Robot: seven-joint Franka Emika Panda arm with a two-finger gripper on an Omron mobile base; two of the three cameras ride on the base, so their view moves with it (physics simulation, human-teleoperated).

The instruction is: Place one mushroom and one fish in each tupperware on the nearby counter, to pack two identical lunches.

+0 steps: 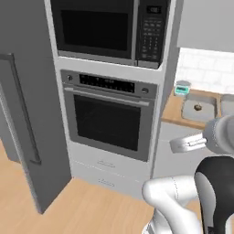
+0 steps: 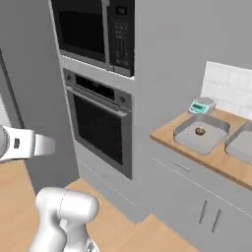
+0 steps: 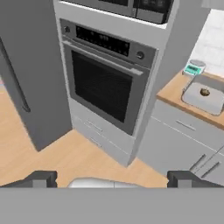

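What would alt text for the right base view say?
A light-brown wooden counter holds a grey double sink, with a small brown drain inside. A built-in black-glass wall oven stands left, under a microwave.

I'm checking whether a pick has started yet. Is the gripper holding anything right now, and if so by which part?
Nothing is held. The gripper is open, its fingertips wide apart with only the floor between them.

No legible text on microwave (image 1: 109, 29), oven (image 1: 109, 114) or scale display (image 1: 182, 89).
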